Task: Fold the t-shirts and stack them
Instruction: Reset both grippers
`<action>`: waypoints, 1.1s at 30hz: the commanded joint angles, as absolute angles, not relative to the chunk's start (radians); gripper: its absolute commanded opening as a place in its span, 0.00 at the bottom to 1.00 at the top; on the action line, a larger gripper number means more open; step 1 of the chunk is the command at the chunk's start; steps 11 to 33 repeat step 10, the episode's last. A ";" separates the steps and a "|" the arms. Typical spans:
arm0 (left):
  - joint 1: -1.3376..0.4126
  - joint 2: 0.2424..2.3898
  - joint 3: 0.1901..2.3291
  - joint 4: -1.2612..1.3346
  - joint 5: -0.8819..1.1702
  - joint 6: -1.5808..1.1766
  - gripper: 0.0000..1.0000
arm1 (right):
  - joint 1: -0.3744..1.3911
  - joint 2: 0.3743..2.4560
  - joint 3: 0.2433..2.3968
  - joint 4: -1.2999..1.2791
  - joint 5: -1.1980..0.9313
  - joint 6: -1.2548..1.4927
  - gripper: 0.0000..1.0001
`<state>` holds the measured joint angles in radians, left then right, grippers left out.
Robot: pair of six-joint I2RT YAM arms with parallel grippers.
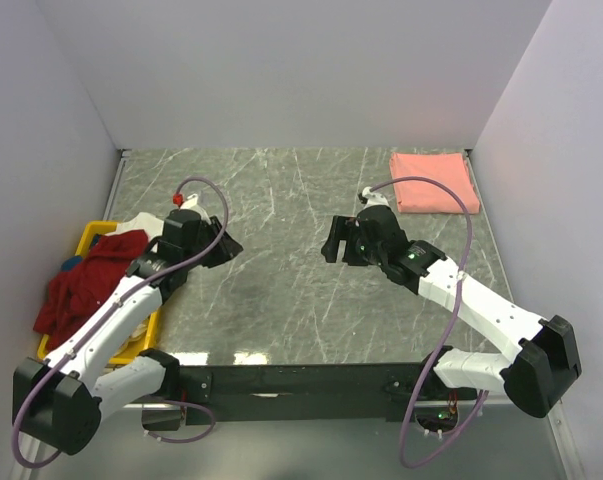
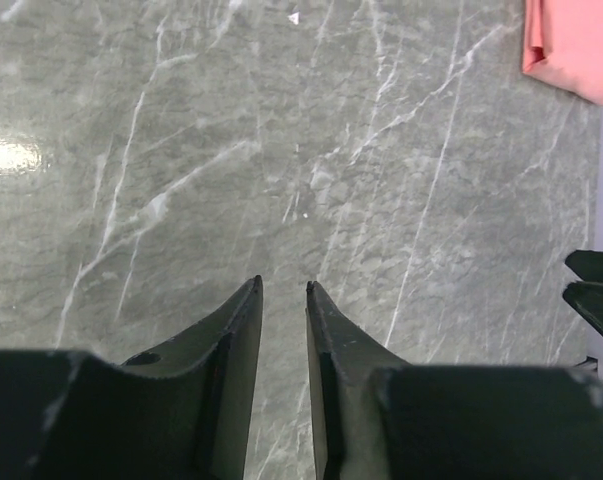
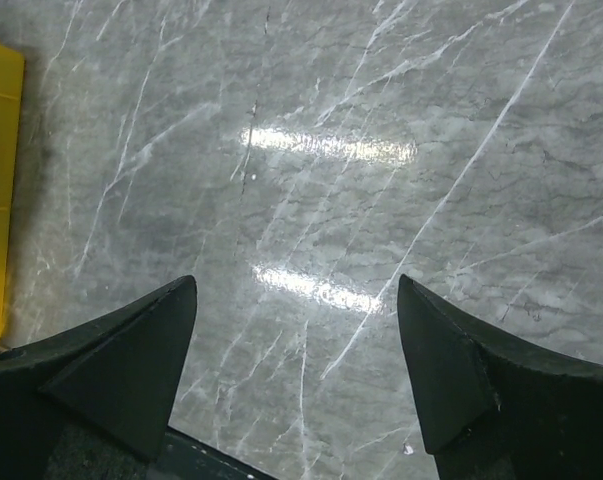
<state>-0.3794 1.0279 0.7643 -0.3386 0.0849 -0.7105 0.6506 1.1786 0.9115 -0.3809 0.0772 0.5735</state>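
Salmon-pink t-shirt [image 1: 433, 181] lies folded on the worktop [image 1: 281, 200], well apart from the yellow bin [image 1: 89, 236], which holds the dark red t-shirt [image 1: 86, 285]. Near the bin, the left gripper [image 2: 283, 285] stands narrowly apart and empty. Farther off, the right gripper [image 3: 296, 285] gapes wide and empty.

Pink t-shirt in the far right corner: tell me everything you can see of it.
The pink t-shirt is salmon-coloured, soft matte cloth, folded into a flat, roughly square packet with a slightly uneven near edge. It lies alone on the grey marbled table in the far right corner, near both walls. Nothing grips it. The right arm's purple cable crosses in front of it in the overhead view.
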 commanded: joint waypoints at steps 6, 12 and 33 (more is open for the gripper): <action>-0.391 0.997 0.775 -0.302 0.077 -0.712 0.28 | 0.655 1.189 0.900 -0.347 0.064 0.557 0.87; -0.400 1.015 0.787 -0.308 0.054 -0.710 0.32 | 0.657 1.181 0.905 -0.357 0.061 0.554 0.87; -0.400 1.015 0.787 -0.308 0.054 -0.710 0.32 | 0.657 1.181 0.905 -0.357 0.061 0.554 0.87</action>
